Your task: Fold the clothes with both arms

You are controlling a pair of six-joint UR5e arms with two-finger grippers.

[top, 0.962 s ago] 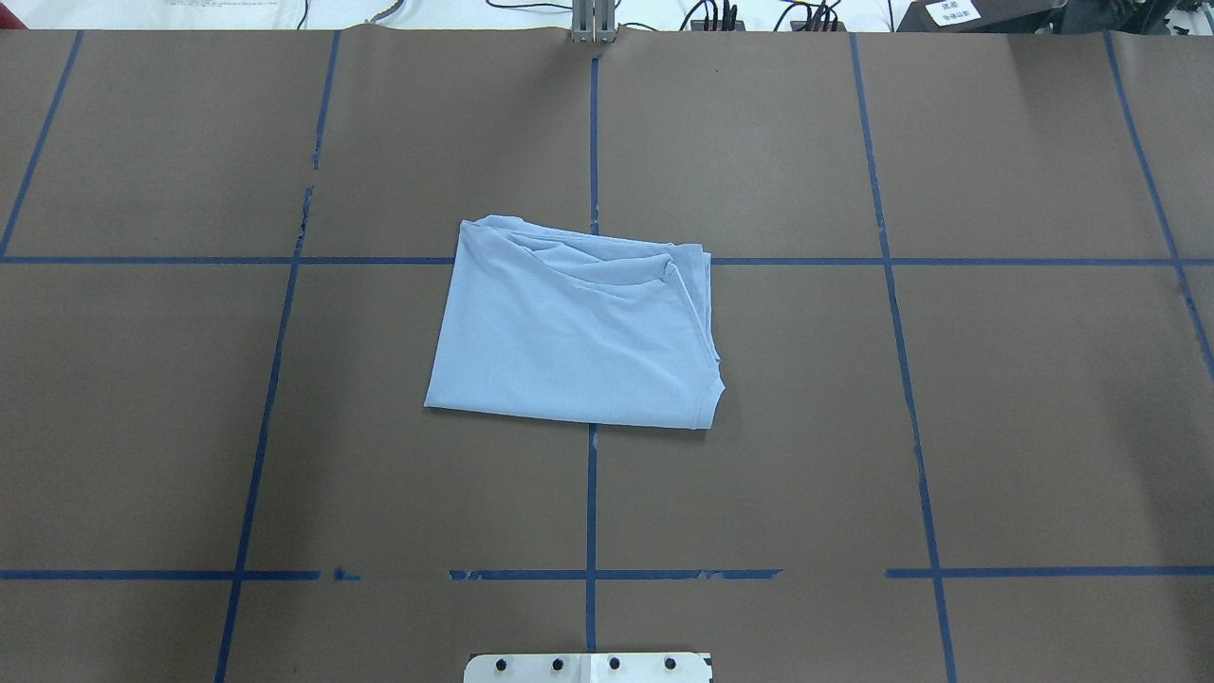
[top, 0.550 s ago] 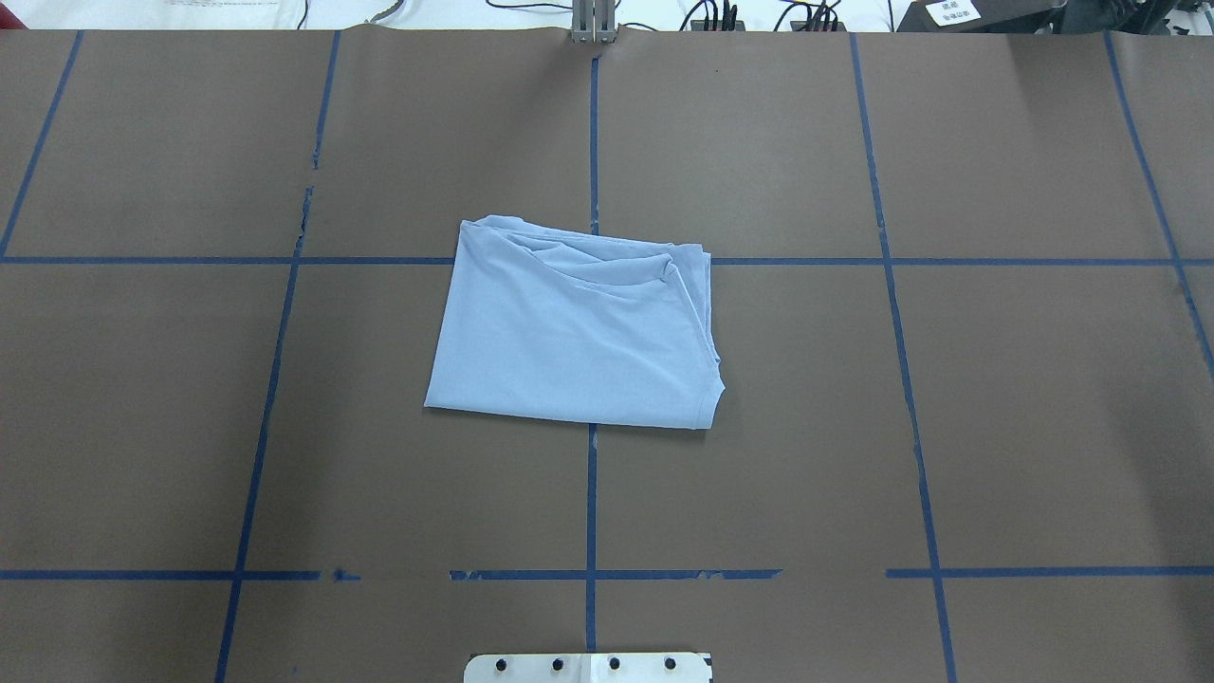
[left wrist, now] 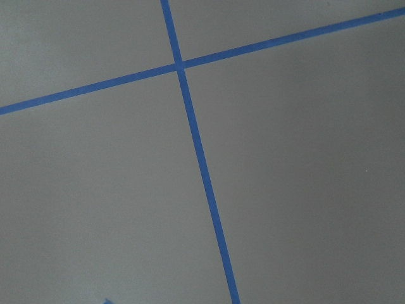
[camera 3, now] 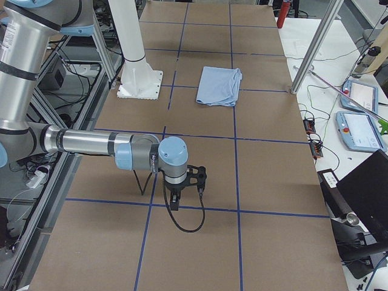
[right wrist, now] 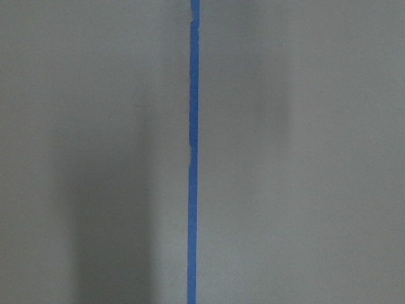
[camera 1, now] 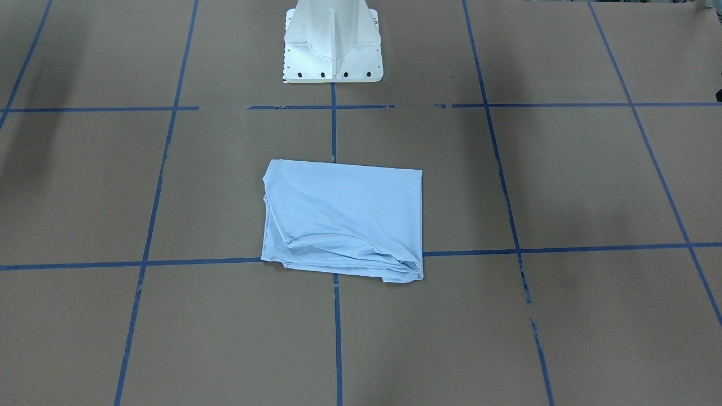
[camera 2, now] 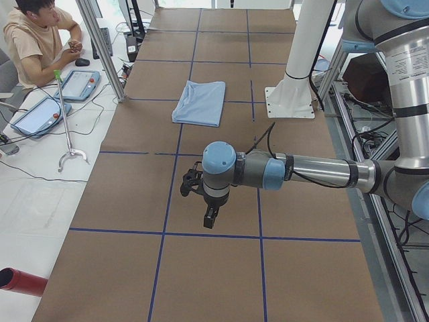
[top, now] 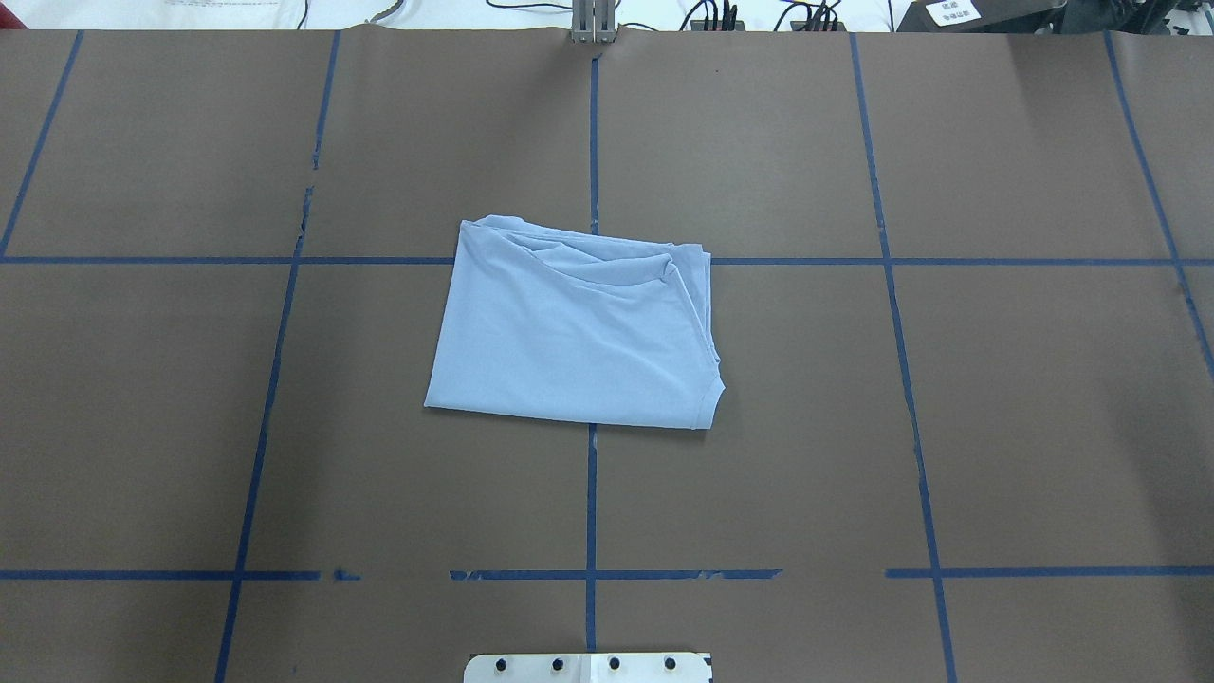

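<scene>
The left jaws, on the left arm (camera 2: 295,168), hang over bare counter (camera 2: 201,268) near a blue tape line (camera 2: 134,231); the right jaws, on the right arm (camera 3: 91,142), likewise. Whether either pair is wide or narrow, I cannot tell. Well beyond both, the folded T-shirt (top: 569,327) lies flat, untouched.

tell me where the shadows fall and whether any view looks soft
Overhead exterior: even light, the T-shirt crisp, its folds readable. Exterior front-facing: soft dark shadow bands on the table at the upper left and right. Right wrist: a broad vertical shadow beside the tape line. Left wrist: flat grey light, tape cross slightly soft.
</scene>
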